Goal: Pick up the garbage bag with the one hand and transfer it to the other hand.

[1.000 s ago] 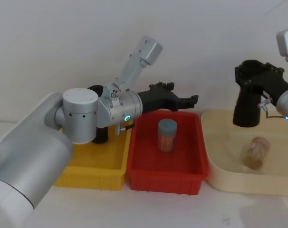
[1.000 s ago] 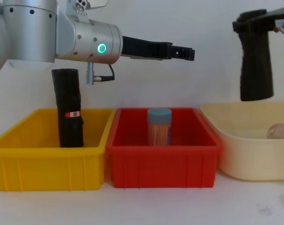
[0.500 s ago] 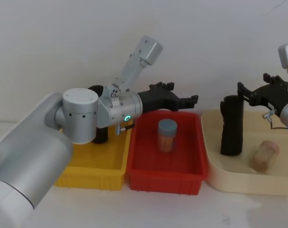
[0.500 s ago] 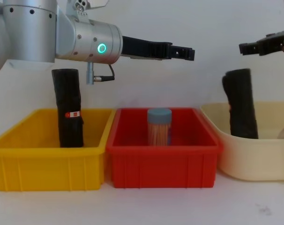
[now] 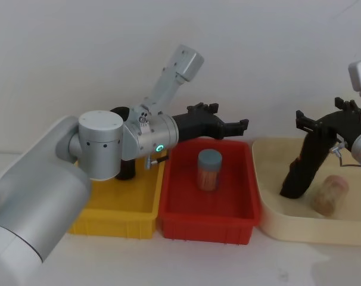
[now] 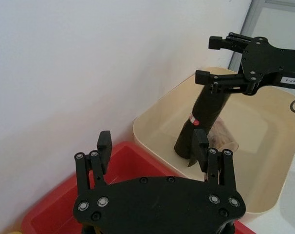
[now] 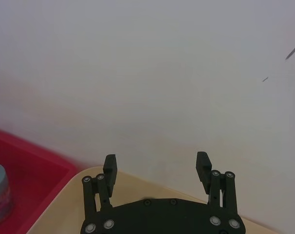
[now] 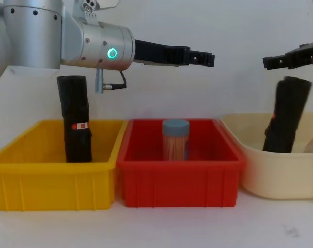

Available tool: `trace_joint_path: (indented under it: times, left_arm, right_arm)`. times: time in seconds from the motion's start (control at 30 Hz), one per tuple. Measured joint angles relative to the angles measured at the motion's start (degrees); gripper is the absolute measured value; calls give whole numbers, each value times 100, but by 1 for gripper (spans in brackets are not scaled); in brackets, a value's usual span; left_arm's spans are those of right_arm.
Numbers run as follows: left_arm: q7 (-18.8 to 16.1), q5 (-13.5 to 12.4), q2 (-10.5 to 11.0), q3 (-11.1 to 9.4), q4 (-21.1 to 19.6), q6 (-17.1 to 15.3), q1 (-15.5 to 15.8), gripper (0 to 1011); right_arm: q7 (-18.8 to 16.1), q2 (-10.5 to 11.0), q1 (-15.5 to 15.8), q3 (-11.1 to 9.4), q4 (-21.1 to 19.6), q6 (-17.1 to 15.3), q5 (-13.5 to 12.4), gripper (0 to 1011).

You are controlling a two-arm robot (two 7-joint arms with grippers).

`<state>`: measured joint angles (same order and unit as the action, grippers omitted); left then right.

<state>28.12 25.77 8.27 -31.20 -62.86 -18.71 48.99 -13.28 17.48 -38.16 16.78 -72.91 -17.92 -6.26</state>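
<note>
The garbage bag (image 5: 304, 165), a black wrinkled roll, stands tilted in the cream tub (image 5: 270, 208) with its base on the tub floor; it also shows in the chest view (image 8: 286, 116) and the left wrist view (image 6: 206, 113). My right gripper (image 5: 321, 117), on the blue-ringed arm, is open just above the bag's top with nothing between its fingers (image 7: 156, 163). My left gripper (image 5: 231, 125), on the green-ringed arm, stands open and empty in the air over the back of the red bin (image 8: 180, 178).
A jar of toothpicks (image 5: 209, 170) stands in the red bin. A second jar (image 5: 330, 194) lies in the cream tub beside the bag. Another black roll with a red-and-white sticker (image 8: 76, 119) stands in the yellow bin (image 8: 53, 181).
The right gripper lowered the bag into the cream tub and opened, letting it go. The bag has since tipped from upright to leaning. The left arm has not moved.
</note>
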Motion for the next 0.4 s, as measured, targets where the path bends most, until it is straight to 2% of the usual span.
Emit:
trace_joint_path:
  times: [0.4]
  left_arm:
    - [0,0,0,0,0,0,0,1000]
  right_arm:
    - [-5,-5,5,-5,33,-8,8,1000]
